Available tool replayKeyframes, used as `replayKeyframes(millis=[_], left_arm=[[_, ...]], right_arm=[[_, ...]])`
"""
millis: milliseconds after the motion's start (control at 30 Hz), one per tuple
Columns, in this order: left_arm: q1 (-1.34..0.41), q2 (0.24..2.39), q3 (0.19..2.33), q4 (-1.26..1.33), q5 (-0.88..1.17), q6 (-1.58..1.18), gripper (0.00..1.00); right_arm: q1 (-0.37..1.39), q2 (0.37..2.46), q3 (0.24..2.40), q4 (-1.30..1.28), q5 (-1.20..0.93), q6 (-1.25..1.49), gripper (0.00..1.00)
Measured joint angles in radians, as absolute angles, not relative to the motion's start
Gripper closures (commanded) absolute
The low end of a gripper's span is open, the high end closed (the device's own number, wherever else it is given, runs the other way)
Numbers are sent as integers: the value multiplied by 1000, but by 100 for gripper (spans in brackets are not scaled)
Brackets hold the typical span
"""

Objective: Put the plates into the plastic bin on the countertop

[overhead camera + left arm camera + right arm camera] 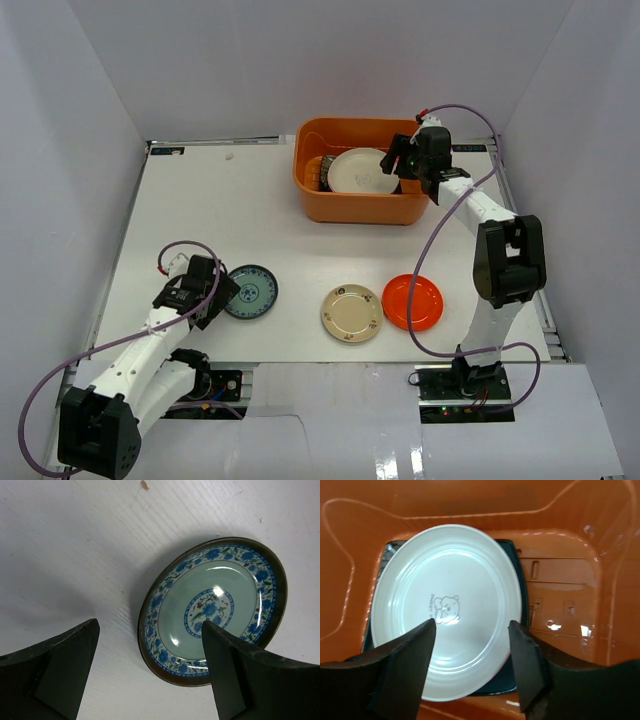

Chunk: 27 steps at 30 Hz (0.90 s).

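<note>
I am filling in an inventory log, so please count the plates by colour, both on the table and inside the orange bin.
Blue-patterned plate: 1
Cream-gold plate: 1
Orange-red plate: 1
White plate: 1
Dark square plate: 1, lying under the white one
Total: 5 plates visible; more may be hidden beneath.

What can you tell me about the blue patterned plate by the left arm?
The blue-patterned plate is round, glossy, ceramic-looking: pale green centre with a blue flower medallion, blue floral band, dark rim. It lies flat, face up, on the white table, just ahead of the open left gripper; contact unclear.
</note>
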State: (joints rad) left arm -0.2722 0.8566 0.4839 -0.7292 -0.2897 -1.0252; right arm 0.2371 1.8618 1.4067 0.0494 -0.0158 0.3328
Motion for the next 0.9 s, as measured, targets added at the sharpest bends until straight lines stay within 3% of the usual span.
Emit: replayKeyframes(millis=[133,267,367,533,600,700,733,767,867,900], left_arm=[[-270,863,418,-659,-250,-1039,12],[-269,862,388,-574,-225,-1042,19],[-267,862,367,-509,-210,-1041,26],[-264,845,324,-428,-194,-1038,40],[-263,822,294,-389,-184,-1044,46],[-261,777,234,-313,-155,-1055,58],[-261,767,218,-295,-146,-1061,62],[-259,759,206,-280,-137,-1058,65],[-257,754,185,-251,-114,-1048,80],[-257,754,178,-239,-104,-1044,88]], right_arm=[[237,1816,1394,50,-86,347,16],[237,1648,1273,116,-180,409,16],[237,1483,1107,213,-239,488,20],[237,1216,735,335,-236,596,37],[237,1084,567,320,-211,624,48],[237,871,409,181,-127,640,51],[236,807,384,129,-95,640,49],[236,732,369,59,-46,645,38],[236,548,351,-125,90,664,17],[236,502,347,-177,128,674,14]])
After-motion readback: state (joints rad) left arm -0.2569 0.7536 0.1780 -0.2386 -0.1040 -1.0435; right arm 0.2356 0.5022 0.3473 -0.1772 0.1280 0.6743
